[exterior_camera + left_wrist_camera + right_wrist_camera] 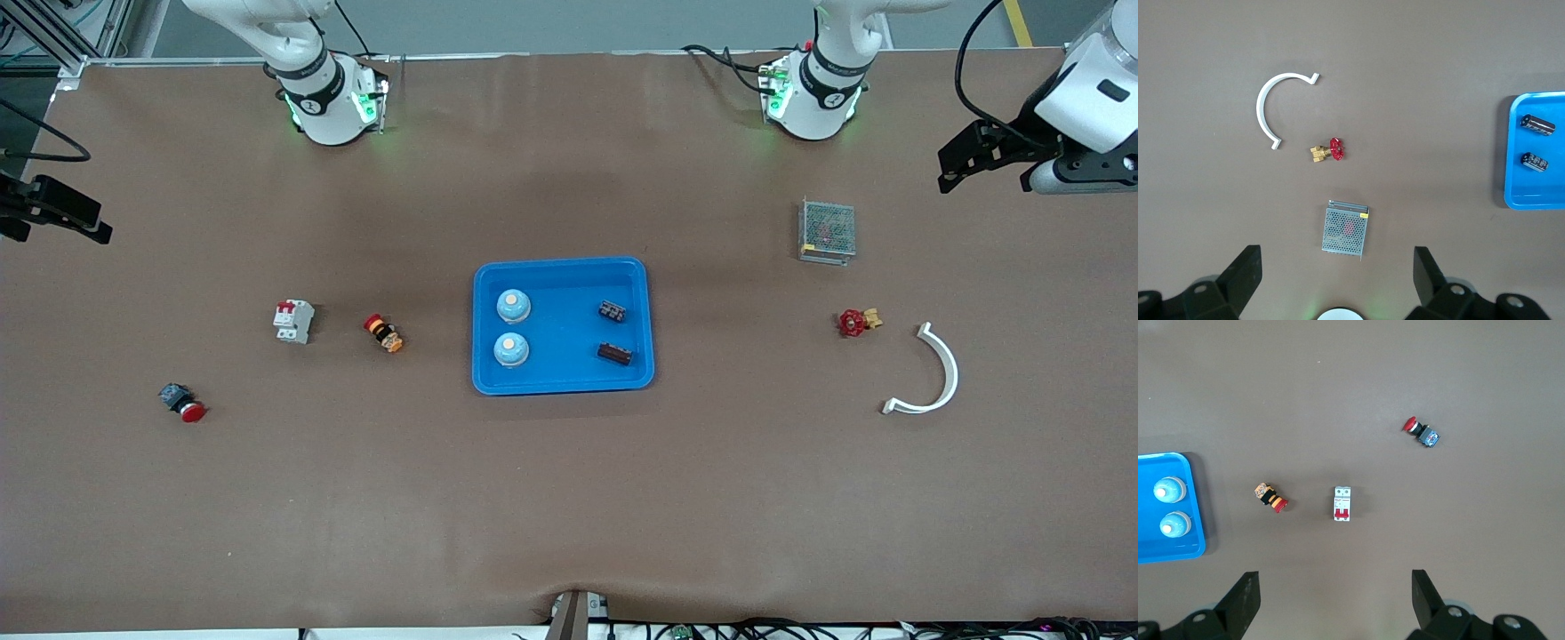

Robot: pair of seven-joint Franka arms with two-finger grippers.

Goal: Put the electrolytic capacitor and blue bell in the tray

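The bright blue tray (563, 265) lies mid-table. Inside it, toward the right arm's end, stand two blue bells (513, 306) (510, 349); toward the left arm's end lie two dark electrolytic capacitors (612, 310) (615, 354). In the left wrist view the tray (1538, 193) edge and both capacitors (1537, 124) (1534, 161) show; in the right wrist view the tray (1165, 550) and both bells (1169, 490) (1175, 525) show. My left gripper (956, 167) (1337, 273) hangs open and empty over the left arm's end of the table. My right gripper (58, 227) (1335, 593) hangs open and empty over the right arm's end.
Toward the left arm's end lie a grey mesh box (827, 231), a red-handled valve (855, 322) and a white curved clip (933, 373). Toward the right arm's end lie a white circuit breaker (293, 321), a red-and-yellow button (383, 333) and a red push button (182, 402).
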